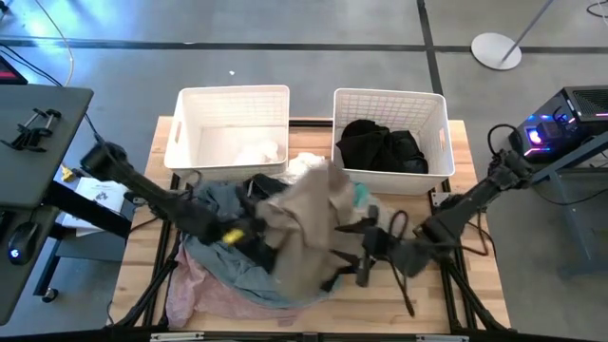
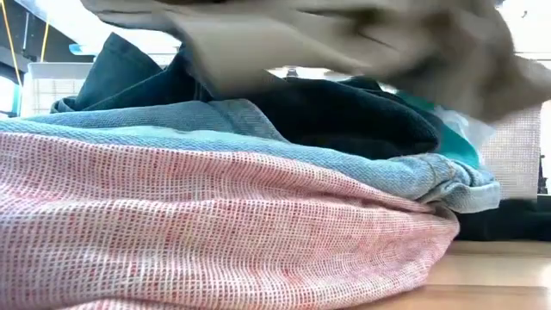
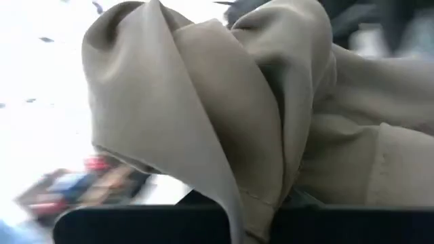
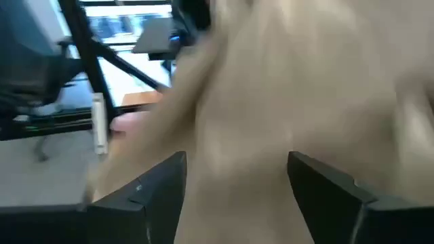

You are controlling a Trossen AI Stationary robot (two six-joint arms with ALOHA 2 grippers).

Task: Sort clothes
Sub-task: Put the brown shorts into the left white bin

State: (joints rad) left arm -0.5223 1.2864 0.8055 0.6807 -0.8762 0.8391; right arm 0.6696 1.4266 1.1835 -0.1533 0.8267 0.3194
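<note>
A beige garment (image 1: pixel 306 220) is lifted above the pile of clothes in the middle of the table; it also shows across the top of the low view (image 2: pixel 344 43). My left gripper (image 1: pixel 264 239) is shut on it from the left. My right gripper (image 1: pixel 338 255) is open at the garment's right side, its fingers (image 4: pixel 169 183) on either side of the beige cloth (image 4: pixel 271 102). Below lie a pale pink garment (image 2: pixel 215 232), grey-blue denim (image 2: pixel 258 138) and a teal piece (image 2: pixel 452 142). A white garment (image 1: pixel 258 152) lies in the left basket, a black one (image 1: pixel 380 147) in the right basket. My left gripper pinches a bunched fold of the beige garment (image 3: pixel 254 203) between its two fingers, several layers gathered together. The cloth stands up and spreads beyond the fingers, lifted off the pile. My right gripper: I cannot tell whether its open fingers touch the beige cloth.
Two white slatted baskets (image 1: pixel 180 123) (image 1: pixel 439 123) stand side by side at the table's far edge. Bare wooden tabletop (image 1: pixel 475 285) shows to the right of the pile and at the near right corner (image 2: pixel 499 275).
</note>
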